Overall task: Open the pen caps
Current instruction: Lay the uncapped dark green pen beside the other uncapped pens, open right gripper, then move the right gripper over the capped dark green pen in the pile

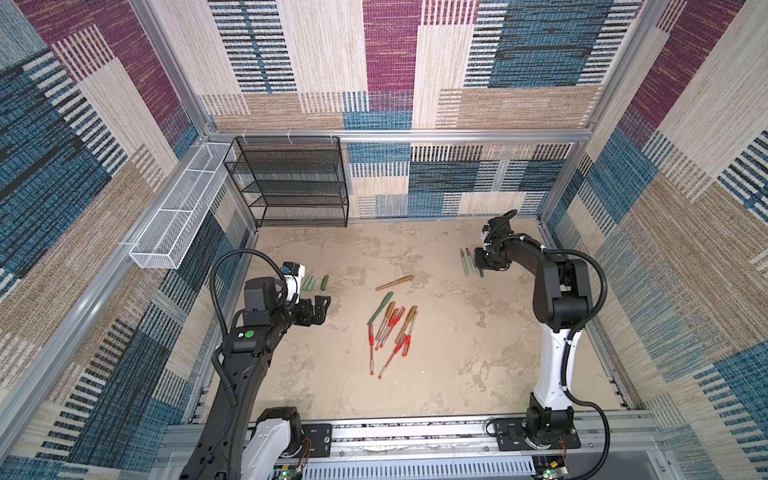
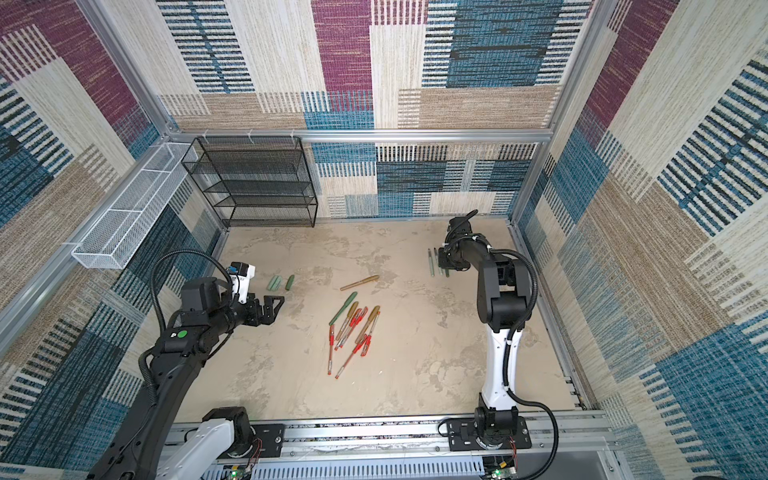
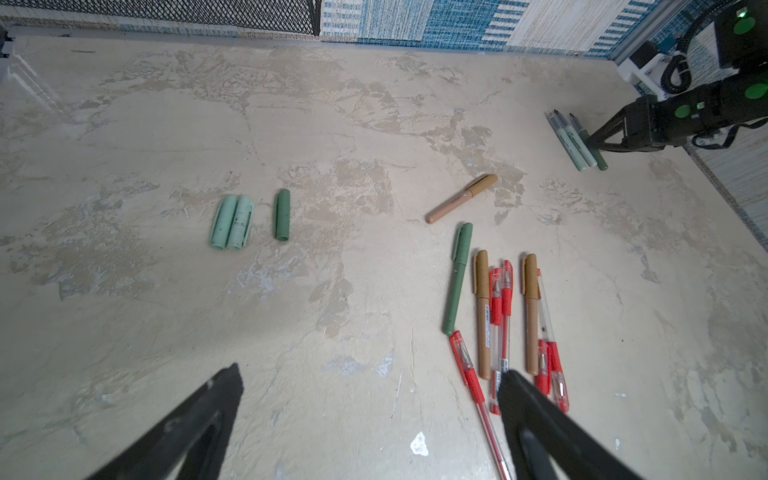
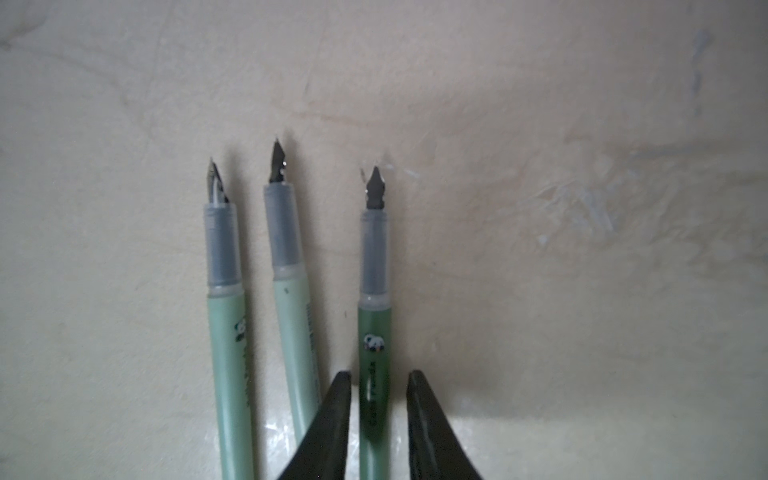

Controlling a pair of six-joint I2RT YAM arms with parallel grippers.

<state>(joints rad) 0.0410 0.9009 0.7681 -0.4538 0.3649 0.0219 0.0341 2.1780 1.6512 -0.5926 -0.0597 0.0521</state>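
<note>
Beige mottled table [image 1: 457, 374], carpet-patch walls; three pen caps [image 3: 237, 222] lay loose on it.
My left gripper [image 3: 370, 376] hung with jaws wide apart over bare table, holding nothing. The pen caps, two mint touching and one dark green just beside them, lay ahead of its fingertips, apart from them, near the table's left edge in both top views. My right gripper [image 4: 376, 376] sat low at the far right, jaws slightly apart and straddling the dark green barrel [image 4: 375, 324] with a slim gap on each side, not clamped. Two mint barrels [image 4: 226, 332] lay just beside it, nibs bare. Capped pens [image 1: 390, 328] were piled mid-table, touching neither gripper.
</note>
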